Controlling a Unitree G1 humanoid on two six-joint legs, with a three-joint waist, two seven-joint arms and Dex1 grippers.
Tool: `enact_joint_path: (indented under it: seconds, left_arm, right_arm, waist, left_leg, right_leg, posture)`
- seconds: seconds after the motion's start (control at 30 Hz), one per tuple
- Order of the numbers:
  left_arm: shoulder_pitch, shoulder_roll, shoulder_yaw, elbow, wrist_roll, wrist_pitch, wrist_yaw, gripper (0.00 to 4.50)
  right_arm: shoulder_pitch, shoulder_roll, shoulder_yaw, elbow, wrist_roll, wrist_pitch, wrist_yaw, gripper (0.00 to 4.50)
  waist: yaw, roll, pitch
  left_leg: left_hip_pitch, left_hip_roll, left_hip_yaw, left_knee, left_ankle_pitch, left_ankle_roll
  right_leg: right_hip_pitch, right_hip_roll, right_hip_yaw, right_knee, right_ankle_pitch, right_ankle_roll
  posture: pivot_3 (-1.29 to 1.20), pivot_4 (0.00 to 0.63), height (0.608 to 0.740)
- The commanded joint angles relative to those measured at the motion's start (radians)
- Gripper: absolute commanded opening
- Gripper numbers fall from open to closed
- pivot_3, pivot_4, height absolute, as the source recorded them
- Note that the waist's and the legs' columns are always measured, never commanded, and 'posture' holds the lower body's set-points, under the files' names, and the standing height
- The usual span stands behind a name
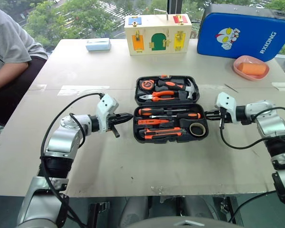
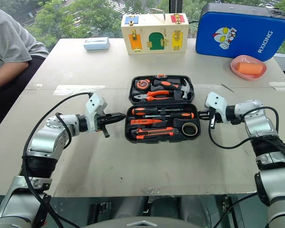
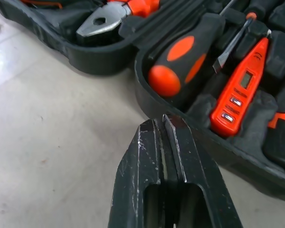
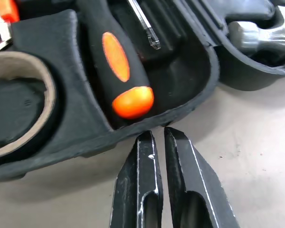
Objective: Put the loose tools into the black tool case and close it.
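The black tool case (image 1: 137, 130) lies open in the middle of the table. In its near half lie two black-and-orange screwdrivers (image 1: 154, 112), a slim orange tester screwdriver (image 1: 149, 122), an orange-and-black utility knife (image 1: 164, 134) and a dark tape roll (image 1: 197, 128). The far half holds pliers (image 1: 159, 95), a hammer (image 1: 180, 86) and a tape measure (image 1: 146, 85). My left gripper (image 1: 128, 116) is shut and empty, its tip (image 3: 162, 124) just off the near half's left rim. At the right rim my right gripper (image 1: 207, 113) is slightly open and empty, close to a screwdriver's handle end (image 4: 132, 101).
At the table's far edge stand a blue cartoon-printed case (image 1: 242, 31), a wooden lock box (image 1: 154, 33) and a small pale box (image 1: 98, 44). A pink dish (image 1: 251, 67) sits at the far right. A person (image 1: 9, 47) sits at the left side.
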Motion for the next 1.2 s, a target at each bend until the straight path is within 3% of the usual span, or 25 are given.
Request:
enact_joint_path:
  seconds: [0.03, 0.53, 1.0, 1.2]
  left_arm:
    - [0.016, -0.003, -0.067, -0.117, -0.016, -0.001, -0.074, 0.07]
    - [0.142, 0.090, -0.160, -0.243, 0.053, -0.110, -0.218, 0.07]
    - [0.242, 0.140, -0.076, -0.307, -0.007, -0.025, -0.197, 0.07]
    - [0.280, 0.215, 0.048, -0.237, -0.074, 0.071, -0.193, 0.07]
  right_arm:
    - [0.021, -0.003, -0.007, -0.117, 0.048, -0.013, 0.077, 0.00]
    - [0.298, -0.191, -0.059, -0.441, 0.125, 0.049, 0.223, 0.00]
    - [0.481, -0.263, -0.164, -0.618, 0.148, 0.118, 0.122, 0.00]
    - [0.496, -0.345, -0.262, -0.544, 0.175, 0.152, 0.115, 0.00]
  waist:
    - [0.001, 0.000, 0.000]
    - [0.008, 0.001, 0.000]
    - [0.001, 0.001, 0.000]
    - [0.001, 0.001, 0.000]
  left_leg:
    - [0.000, 0.000, 0.000, 0.000, 0.000, 0.000]
    - [0.000, 0.000, 0.000, -0.002, 0.000, 0.000]
    - [0.000, 0.000, 0.000, -0.001, -0.002, 0.003]
    - [0.001, 0.000, 0.000, 0.000, -0.003, 0.004]
  right_leg:
    - [0.000, 0.000, 0.000, 0.000, 0.000, 0.000]
    - [0.001, -0.001, 0.001, -0.002, 0.000, 0.000]
    - [0.001, 0.000, 0.003, -0.002, 0.000, 0.000]
    - [0.002, -0.001, 0.004, -0.001, 0.000, 0.000]
  posture:
    - [0.00, 0.150, 0.735]
    - [0.00, 0.150, 0.735]
    - [0.00, 0.150, 0.735]
    - [0.00, 0.150, 0.735]
